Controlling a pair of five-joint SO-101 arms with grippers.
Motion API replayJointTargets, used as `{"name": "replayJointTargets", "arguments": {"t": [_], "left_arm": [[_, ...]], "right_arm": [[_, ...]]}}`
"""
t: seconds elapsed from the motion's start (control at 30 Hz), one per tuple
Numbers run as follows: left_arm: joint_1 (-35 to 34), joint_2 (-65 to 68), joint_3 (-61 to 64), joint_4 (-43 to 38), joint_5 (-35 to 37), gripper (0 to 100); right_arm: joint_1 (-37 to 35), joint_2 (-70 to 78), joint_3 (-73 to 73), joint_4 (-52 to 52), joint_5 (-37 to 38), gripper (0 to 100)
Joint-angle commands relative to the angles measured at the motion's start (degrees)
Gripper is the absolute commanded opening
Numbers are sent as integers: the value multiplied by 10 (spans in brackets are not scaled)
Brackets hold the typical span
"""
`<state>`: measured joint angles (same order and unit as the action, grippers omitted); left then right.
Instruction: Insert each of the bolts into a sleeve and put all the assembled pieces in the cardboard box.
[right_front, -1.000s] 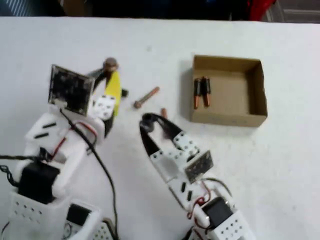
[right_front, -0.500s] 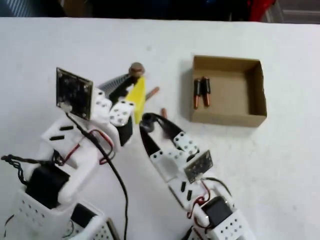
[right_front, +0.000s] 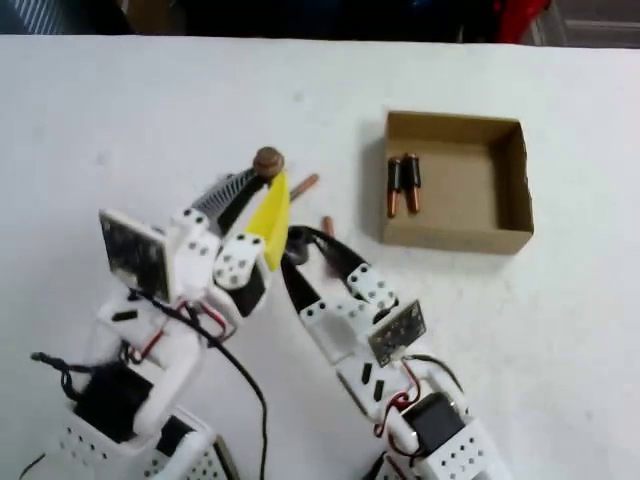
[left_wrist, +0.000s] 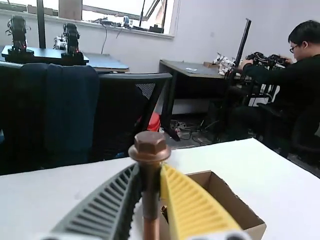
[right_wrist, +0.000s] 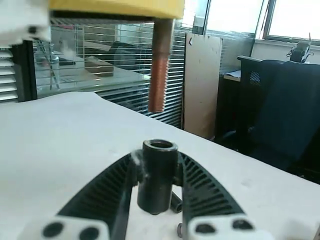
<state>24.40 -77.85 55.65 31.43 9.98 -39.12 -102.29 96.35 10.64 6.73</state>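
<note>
Copper bolt (left_wrist: 150, 197) pinched upright, head up, between the grey and yellow fingers (left_wrist: 192, 207) of my left gripper (right_front: 263, 180); its threaded tip hangs just above the sleeve (right_wrist: 157, 177), not touching; sleeve black, upright, mouth up, clamped between the black fingers of my right gripper (right_wrist: 157, 161); both grippers close together mid-table (right_front: 150, 100); loose bolt (right_front: 304, 183) lies flat just beyond them, toward the box (right_front: 455, 239); small copper bit (right_front: 327, 226) beside the right gripper, cannot tell what; box off to the right, two assembled pieces (right_front: 403, 185) side by side inside near its left wall.
</note>
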Motion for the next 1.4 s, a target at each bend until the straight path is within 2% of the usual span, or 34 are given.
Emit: {"name": "replayJointTargets", "arguments": {"t": [0.0, 0.23, 0.47, 1.0, 1.2, 1.37], "left_arm": [[3, -26, 2, -22, 4, 22], [5, -26, 19, -15, 9, 22], [52, -26, 20, -15, 6, 22], [51, -28, 20, 16, 5, 23], [7, -28, 21, 18, 7, 23], [10, -29, 20, 14, 9, 23]], "right_arm": [[-5, -7, 5, -13, 9, 17], [-6, -7, 5, -13, 10, 17], [-7, -7, 5, -8, 13, 17], [-14, -7, 5, 3, 13, 17], [-13, -7, 5, 3, 13, 17], [-13, -7, 5, 3, 13, 17]]}}
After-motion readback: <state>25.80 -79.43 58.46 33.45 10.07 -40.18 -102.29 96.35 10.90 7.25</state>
